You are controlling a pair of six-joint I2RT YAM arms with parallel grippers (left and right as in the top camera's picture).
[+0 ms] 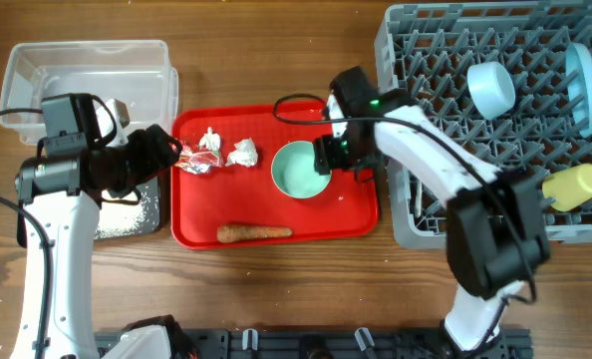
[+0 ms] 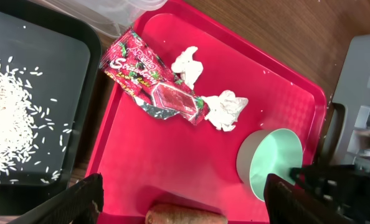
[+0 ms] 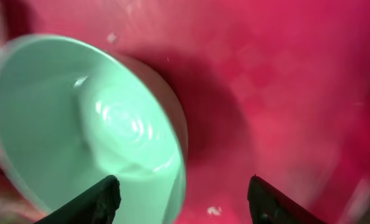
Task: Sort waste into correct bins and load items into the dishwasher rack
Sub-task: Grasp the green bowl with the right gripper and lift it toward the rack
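Pale green bowl (image 1: 301, 170) sits on the red tray (image 1: 356, 224), right of centre. It is smooth, glossy and round-rimmed. In the right wrist view it is blurred, and I see a grain or two on the tray beside it.

Right jaws are spread, straddling the bowl's near rim. I cannot tell if they touch it.

Left jaws are spread too, gripping nothing, hanging over the tray's left part.

Snack wrapper (image 2: 157, 87) is red-and-white, crinkled, with its foil edge showing, near the tray's left rim. Crumpled paper ball (image 2: 225, 110) lies just beside it. Carrot-like stick (image 1: 254, 232) lies along the tray's front edge.

Rice grains (image 2: 4, 118) are heaped on the black tray (image 2: 79, 37), with the clear tub (image 1: 87, 70) behind.

The rack (image 1: 396, 60) on the counter holds the blue bowl (image 1: 492, 88), the plate (image 1: 582, 88) on edge, and the yellow cup (image 1: 575, 186).
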